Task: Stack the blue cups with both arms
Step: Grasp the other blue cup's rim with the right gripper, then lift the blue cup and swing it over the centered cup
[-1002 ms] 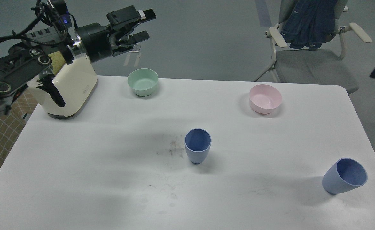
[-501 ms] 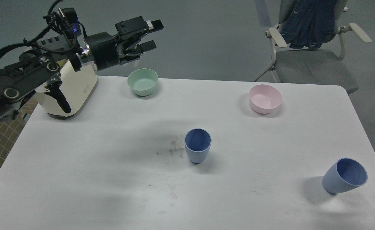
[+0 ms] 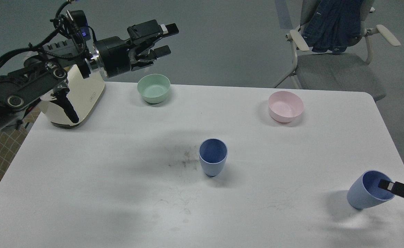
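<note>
White tabletop carries a mint-green bowl, a pink bowl and a cream appliance along its far side. One blue cup stands upright at centre, mouth up. Well apart, the left gripper hovers with fingers spread, empty. Another blue cup stands upright at the near right; the right gripper's finger overlaps its rim, its spread impossible to tell.

A grey-green floor stretches behind a white table. Far right of the left gripper, a denim jacket drapes a grey office chair.
</note>
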Action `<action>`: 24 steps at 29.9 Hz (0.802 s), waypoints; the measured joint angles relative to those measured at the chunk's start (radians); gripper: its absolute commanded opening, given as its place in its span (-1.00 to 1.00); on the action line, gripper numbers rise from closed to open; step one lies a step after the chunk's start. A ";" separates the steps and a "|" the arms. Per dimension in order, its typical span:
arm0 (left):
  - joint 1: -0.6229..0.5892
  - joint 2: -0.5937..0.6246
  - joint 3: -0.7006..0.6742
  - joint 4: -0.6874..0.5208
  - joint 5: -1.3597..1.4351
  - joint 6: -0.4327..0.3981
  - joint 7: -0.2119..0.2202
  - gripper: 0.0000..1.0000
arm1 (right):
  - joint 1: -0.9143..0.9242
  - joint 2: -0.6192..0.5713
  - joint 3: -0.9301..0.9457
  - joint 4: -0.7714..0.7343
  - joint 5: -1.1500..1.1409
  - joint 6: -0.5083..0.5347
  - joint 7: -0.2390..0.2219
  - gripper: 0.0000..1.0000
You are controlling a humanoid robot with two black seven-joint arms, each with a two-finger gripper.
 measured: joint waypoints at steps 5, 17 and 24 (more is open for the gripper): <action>0.000 -0.002 0.000 0.000 0.000 -0.001 0.000 0.91 | -0.006 0.000 0.000 -0.003 -0.018 -0.005 0.000 -0.57; 0.005 -0.003 0.000 -0.002 0.001 -0.003 0.000 0.91 | -0.009 0.020 0.003 -0.006 -0.018 -0.062 0.000 -1.00; 0.007 -0.002 0.000 -0.001 0.002 -0.003 0.000 0.91 | -0.005 0.009 0.009 0.005 -0.017 -0.062 0.000 -1.00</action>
